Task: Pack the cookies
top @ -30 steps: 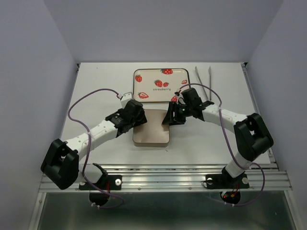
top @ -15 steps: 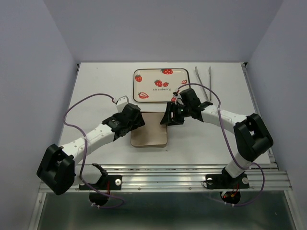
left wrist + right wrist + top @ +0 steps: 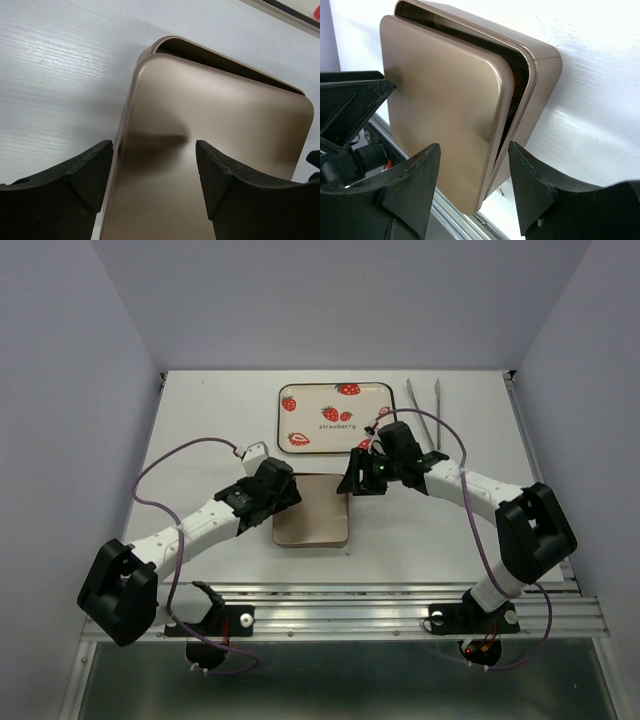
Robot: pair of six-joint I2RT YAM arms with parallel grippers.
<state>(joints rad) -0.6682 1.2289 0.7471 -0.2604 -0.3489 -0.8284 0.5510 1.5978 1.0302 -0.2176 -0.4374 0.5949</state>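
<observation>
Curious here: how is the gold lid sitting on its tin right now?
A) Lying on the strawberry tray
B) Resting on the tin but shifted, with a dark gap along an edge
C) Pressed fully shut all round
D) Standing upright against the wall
B: both wrist views show the lid lying on the tin out of line, with a dark gap along one edge.
</observation>
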